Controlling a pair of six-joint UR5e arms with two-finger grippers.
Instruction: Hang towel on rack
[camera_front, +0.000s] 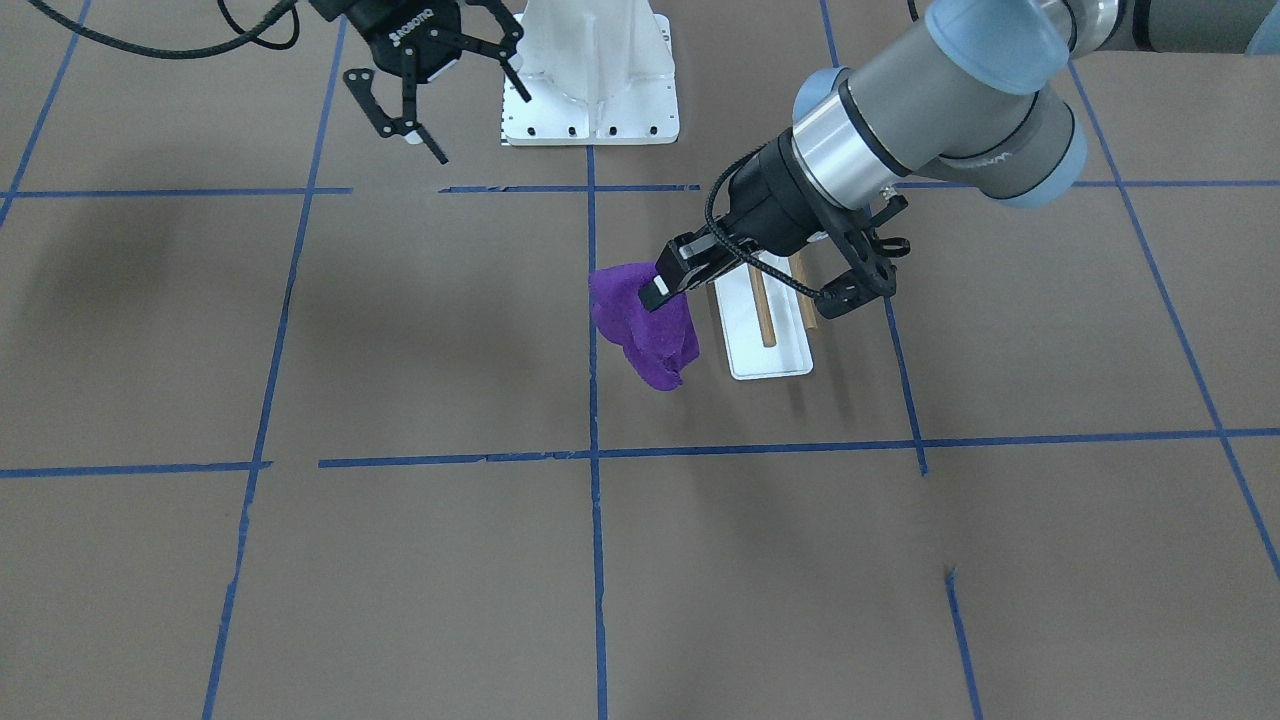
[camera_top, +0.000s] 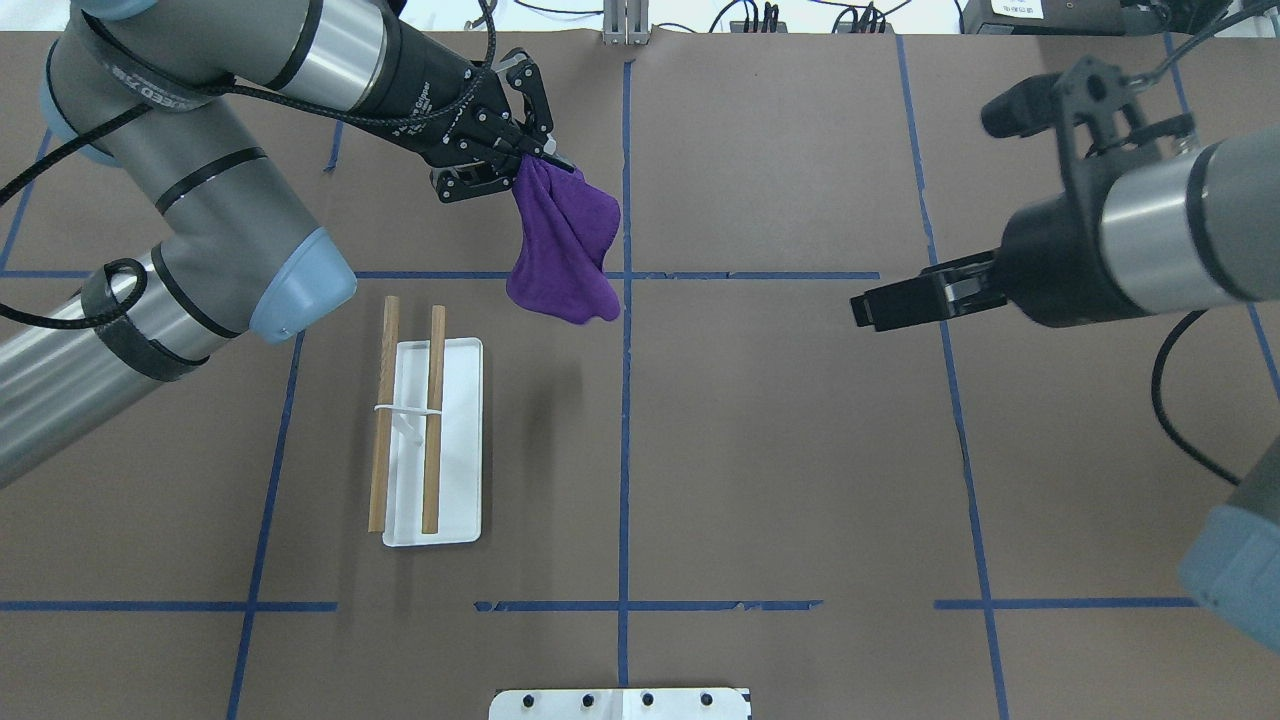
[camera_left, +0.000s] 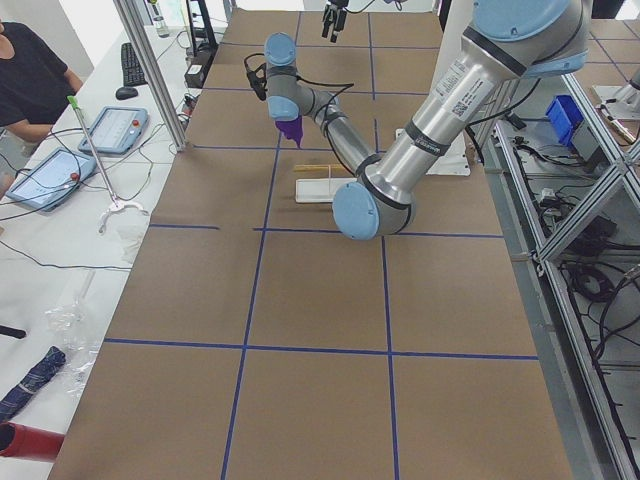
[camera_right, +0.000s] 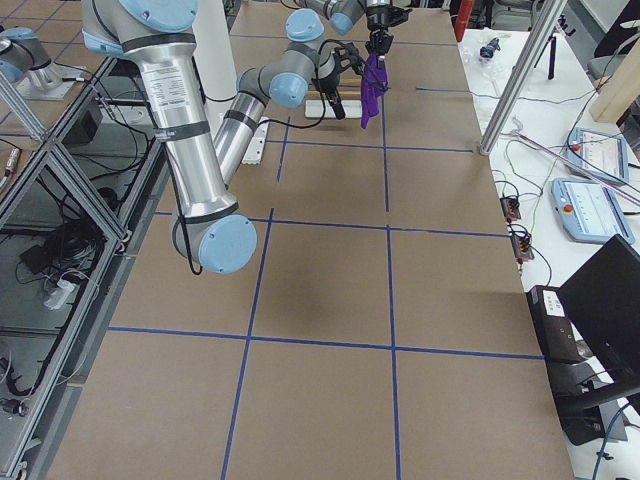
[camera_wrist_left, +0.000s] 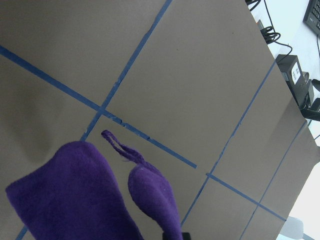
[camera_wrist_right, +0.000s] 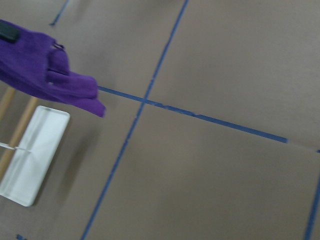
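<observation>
Nearest the overhead camera, the left arm's grey links sweep in over the left half of the table (camera_top: 800, 450), and at their far end the left gripper (camera_top: 540, 160) is clamped on the top edge of the purple towel (camera_top: 565, 240). That cloth hangs bunched in the air, off the table, just beyond the far end of the rack (camera_top: 462, 450) and a little to its right, touching neither of the two wooden dowels (camera_top: 434, 400). I judge the pick-up done. What is left is to carry the towel back over the dowels, drape it across them and let go. The rack's white base has a raised rim like a shallow tray, and it seems to hold only the foot of the white bracket that joins the dowels, though that is small in every view. Over the right half, the right gripper (camera_front: 483, 128) hovers with its jaws spread and nothing between them, well apart from towel and rack. A white pedestal (camera_top: 620, 705) sits at the table's near edge.
</observation>
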